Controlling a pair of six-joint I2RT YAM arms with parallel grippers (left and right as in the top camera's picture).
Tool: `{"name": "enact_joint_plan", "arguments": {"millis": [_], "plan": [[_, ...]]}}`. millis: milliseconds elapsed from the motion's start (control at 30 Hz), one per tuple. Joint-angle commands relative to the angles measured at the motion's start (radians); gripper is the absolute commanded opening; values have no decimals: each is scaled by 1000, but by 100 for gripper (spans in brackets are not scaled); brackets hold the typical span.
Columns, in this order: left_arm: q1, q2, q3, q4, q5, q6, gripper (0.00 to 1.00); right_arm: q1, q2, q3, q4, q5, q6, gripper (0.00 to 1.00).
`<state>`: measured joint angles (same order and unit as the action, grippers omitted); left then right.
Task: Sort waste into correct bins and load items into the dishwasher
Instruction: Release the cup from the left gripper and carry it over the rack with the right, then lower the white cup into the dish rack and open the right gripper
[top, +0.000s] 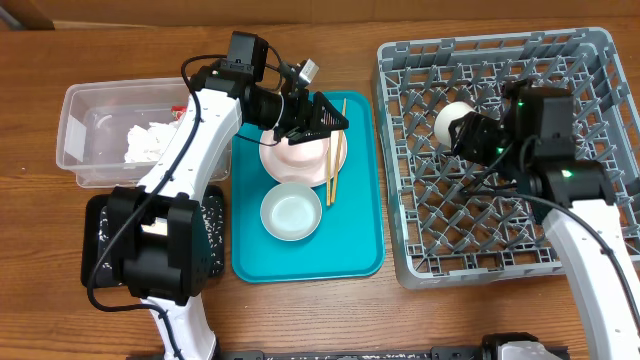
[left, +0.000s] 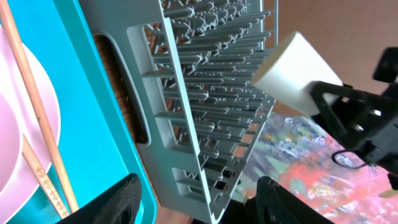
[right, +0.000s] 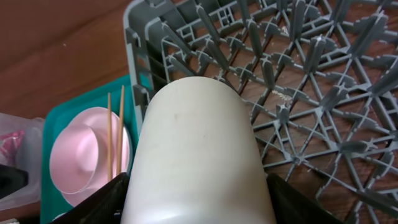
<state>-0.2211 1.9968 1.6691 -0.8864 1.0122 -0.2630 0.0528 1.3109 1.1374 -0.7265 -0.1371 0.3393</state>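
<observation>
Right gripper (top: 468, 132): fingers clamped on white cup (right: 196, 149), cup sideways between them, over rack (right: 323, 93) lattice. Cup touching pegs or not: cannot tell. Left gripper (left: 199, 202): fingers (left: 115, 199) spread, nothing between. Chopsticks (left: 37, 118) and pink plate (top: 285, 160) just outside one finger, on teal tray (top: 360, 220). White bowl (top: 291, 213) near, same tray.

Left arm (top: 190, 150), right arm (top: 590, 250): white shells, black joint housings, loose black cables. Left gripper (top: 338, 120), right gripper (top: 462, 135): black, angular.
</observation>
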Motion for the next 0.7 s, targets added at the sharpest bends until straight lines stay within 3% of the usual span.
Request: {"name": "enact_joint_plan", "arguments": {"millis": [0, 533, 667], "plan": [[-2, -39, 22, 1, -3, -6, 62, -2, 45, 21, 5, 45, -8, 55], [-2, -39, 22, 0, 1, -7, 62, -2, 186, 21, 52, 65, -32, 56], [-2, -39, 22, -3, 0, -6, 62, -2, 186, 21, 48, 66, -33, 61]]}}
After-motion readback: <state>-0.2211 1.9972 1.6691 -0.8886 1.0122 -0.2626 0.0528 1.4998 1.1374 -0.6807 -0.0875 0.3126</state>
